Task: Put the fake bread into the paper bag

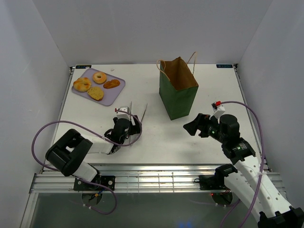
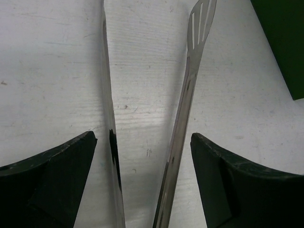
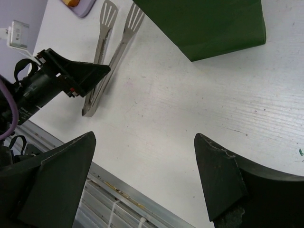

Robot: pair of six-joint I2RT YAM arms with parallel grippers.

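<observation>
The four fake breads lie on a lilac tray (image 1: 115,93) at the far left: a ring doughnut (image 1: 99,77), a lumpy bun (image 1: 82,84), a flat yellowish slice (image 1: 95,93) and a darker oval (image 1: 111,84). The paper bag (image 1: 178,97) stands upright and open at the centre back; its green side also shows in the right wrist view (image 3: 213,21). My left gripper (image 1: 133,120) is open, and its jaws straddle metal tongs (image 2: 183,109) lying on the table without squeezing them. My right gripper (image 1: 191,127) is open and empty, high over the table in front of the bag.
The tongs (image 1: 142,114) point toward the back, between the tray and the bag. The bag's string handles (image 1: 192,58) stick up above its rim. White walls close in the table on three sides. A metal rail (image 1: 156,178) runs along the near edge.
</observation>
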